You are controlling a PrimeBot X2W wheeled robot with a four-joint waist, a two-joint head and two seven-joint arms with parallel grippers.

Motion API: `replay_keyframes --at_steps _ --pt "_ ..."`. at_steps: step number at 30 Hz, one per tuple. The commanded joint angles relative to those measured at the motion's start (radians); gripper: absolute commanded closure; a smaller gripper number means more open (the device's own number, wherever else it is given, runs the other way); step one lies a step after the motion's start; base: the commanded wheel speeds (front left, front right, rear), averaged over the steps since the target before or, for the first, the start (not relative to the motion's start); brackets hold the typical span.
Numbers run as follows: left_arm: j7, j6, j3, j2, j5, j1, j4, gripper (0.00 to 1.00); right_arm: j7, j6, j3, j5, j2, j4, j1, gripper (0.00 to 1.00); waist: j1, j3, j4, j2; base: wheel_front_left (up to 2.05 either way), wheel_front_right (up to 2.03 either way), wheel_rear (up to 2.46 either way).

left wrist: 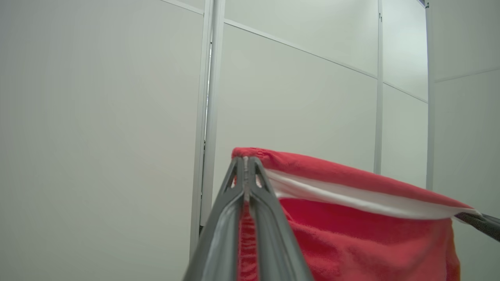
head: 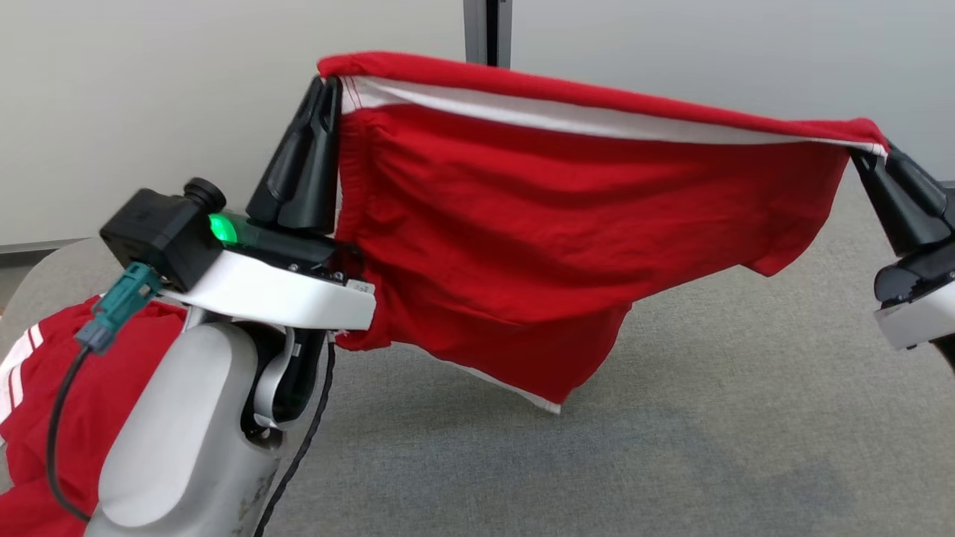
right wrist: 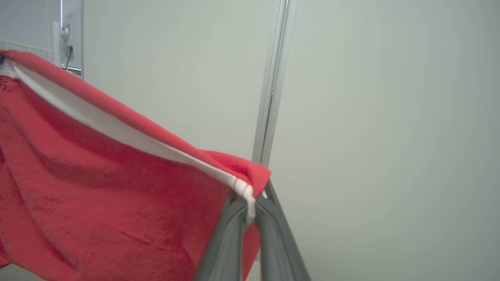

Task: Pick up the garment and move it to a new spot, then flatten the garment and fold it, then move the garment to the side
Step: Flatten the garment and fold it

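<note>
A red garment [head: 559, 224] with a white inner band hangs stretched in the air between my two grippers, above the grey table. My left gripper [head: 328, 82] is shut on its upper left corner. At the far right, my right gripper [head: 865, 153] is shut on the opposite upper corner. The left wrist view has the closed left gripper [left wrist: 246, 160] pinching the red garment [left wrist: 351, 234]. The right wrist view has the closed right gripper [right wrist: 250, 195] clamping the garment [right wrist: 97, 187] at its white-banded edge. The lower hem dangles free above the surface.
A second red cloth with white stripes [head: 45, 403] lies at the lower left, partly behind my left arm. The grey table [head: 671, 447] spreads beneath the hanging cloth. Pale partition panels [head: 149, 112] with a metal post stand behind.
</note>
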Motion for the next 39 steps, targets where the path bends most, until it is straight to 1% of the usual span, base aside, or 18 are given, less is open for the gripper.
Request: replay_keyframes --at_steps 1,6,9,11,14,19,21,24,27,28,30,33,35,37,39 --pt "0.011 0.019 0.015 0.008 -0.002 -0.019 -0.033 1.00 0.021 0.000 -0.010 0.007 -0.009 -0.019 -0.023 1.00 0.0000 -0.014 0.015 0.0000 0.00 0.00 0.00" --pt "0.059 0.061 0.035 0.019 -0.013 -0.001 -0.117 1.00 0.089 0.000 -0.031 0.007 -0.017 -0.074 -0.046 1.00 0.0000 -0.023 0.035 0.0000 0.00 0.00 0.00" --pt "0.106 0.074 0.021 0.039 -0.001 0.022 -0.143 1.00 0.124 0.000 -0.044 0.020 -0.017 -0.103 -0.029 1.00 0.0000 -0.018 0.043 0.0000 0.00 0.00 0.00" --pt "0.117 0.081 0.020 0.040 -0.002 0.024 -0.151 1.00 0.134 0.000 -0.047 0.025 -0.019 -0.112 -0.022 1.00 0.0000 -0.015 0.045 0.0000 0.00 0.00 0.00" --pt "0.148 0.104 0.026 0.053 0.005 0.026 -0.166 1.00 0.166 0.000 -0.061 0.024 -0.032 -0.127 -0.021 1.00 0.0000 0.002 0.047 0.0000 0.00 0.00 0.00" --pt "0.212 0.131 0.014 0.046 0.014 -0.034 -0.158 1.00 0.207 0.000 -0.073 0.041 -0.077 -0.141 -0.073 1.00 0.0000 0.081 0.040 0.0000 0.00 0.00 0.00" --pt "0.233 0.137 0.009 0.023 0.001 -0.076 -0.138 1.00 0.214 0.000 -0.074 0.060 -0.101 -0.140 -0.114 1.00 0.0000 0.134 0.036 0.0000 0.00 0.00 0.00" --pt "0.246 0.145 0.000 -0.012 0.014 -0.183 -0.079 1.00 0.212 0.000 -0.054 0.072 -0.157 -0.132 -0.202 1.00 0.0000 0.227 0.032 0.0000 0.00 0.00 0.00" --pt "0.246 0.155 -0.002 -0.057 0.024 -0.332 0.012 1.00 0.201 0.000 -0.026 0.078 -0.213 -0.110 -0.337 1.00 0.0000 0.338 0.024 0.0000 0.00 0.00 0.00" --pt "0.231 0.161 -0.005 -0.075 0.047 -0.451 0.084 1.00 0.179 0.000 -0.005 0.092 -0.216 -0.082 -0.443 1.00 0.0000 0.414 0.012 0.0000 0.00 0.00 0.00" --pt "0.205 0.167 -0.007 -0.091 0.063 -0.562 0.173 1.00 0.146 0.000 0.021 0.068 -0.217 -0.029 -0.557 1.00 0.0000 0.474 0.003 0.0000 0.00 0.00 0.00" --pt "0.138 0.179 -0.001 -0.109 0.075 -0.733 0.291 1.00 0.071 -0.001 0.061 0.029 -0.191 0.060 -0.724 1.00 0.0000 0.549 -0.009 0.0000 0.00 0.00 0.00" --pt "0.080 0.193 0.000 -0.115 0.074 -0.820 0.368 1.00 0.002 -0.001 0.084 -0.011 -0.172 0.130 -0.811 1.00 0.0000 0.587 -0.012 0.0000 0.00 0.00 0.00" --pt "0.023 0.196 -0.011 -0.121 0.064 -0.881 0.435 1.00 -0.048 -0.001 0.111 -0.037 -0.136 0.198 -0.862 1.00 0.0000 0.608 -0.015 0.0000 0.00 0.00 0.00" --pt "-0.026 0.187 -0.032 -0.123 0.037 -0.922 0.487 1.00 -0.076 -0.001 0.137 -0.044 -0.107 0.242 -0.889 1.00 0.0000 0.622 -0.012 0.0000 0.00 0.00 0.00"
